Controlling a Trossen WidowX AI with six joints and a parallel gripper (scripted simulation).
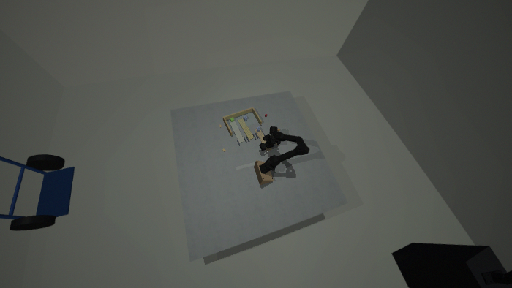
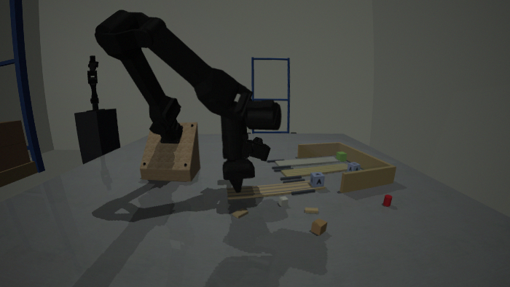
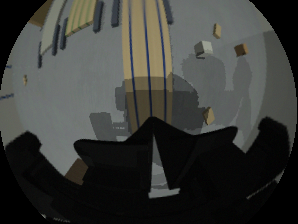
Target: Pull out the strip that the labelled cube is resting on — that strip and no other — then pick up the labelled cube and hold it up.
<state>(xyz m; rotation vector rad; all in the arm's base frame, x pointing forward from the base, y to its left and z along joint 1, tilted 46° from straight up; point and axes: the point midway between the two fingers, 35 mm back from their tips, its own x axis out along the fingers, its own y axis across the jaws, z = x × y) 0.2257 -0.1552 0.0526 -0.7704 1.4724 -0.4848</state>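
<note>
A light blue cube marked "A" (image 2: 317,179) (image 1: 258,129) rests on the far end of a slatted wooden strip (image 2: 277,189) (image 3: 147,43) (image 1: 260,136), which lies outside the wooden fence. My gripper (image 2: 237,189) (image 3: 152,120) (image 1: 264,145) is shut, pointing straight down with its tips on the near end of that strip. Nothing shows between the fingers. A second light blue cube (image 2: 353,167) sits on another wooden strip (image 2: 313,170) inside the fence. A green cube (image 2: 341,156) (image 1: 232,119) sits on a grey strip (image 2: 310,161).
A U-shaped wooden fence (image 2: 368,178) (image 1: 239,111) surrounds the far ends of the strips. Dark rails (image 2: 302,191) lie beside the strips. A red cylinder (image 2: 387,200), a brown block (image 2: 318,226), a white block (image 2: 283,201) and tan pieces (image 2: 240,213) lie nearby. The arm's wooden base (image 2: 171,160) stands at the left.
</note>
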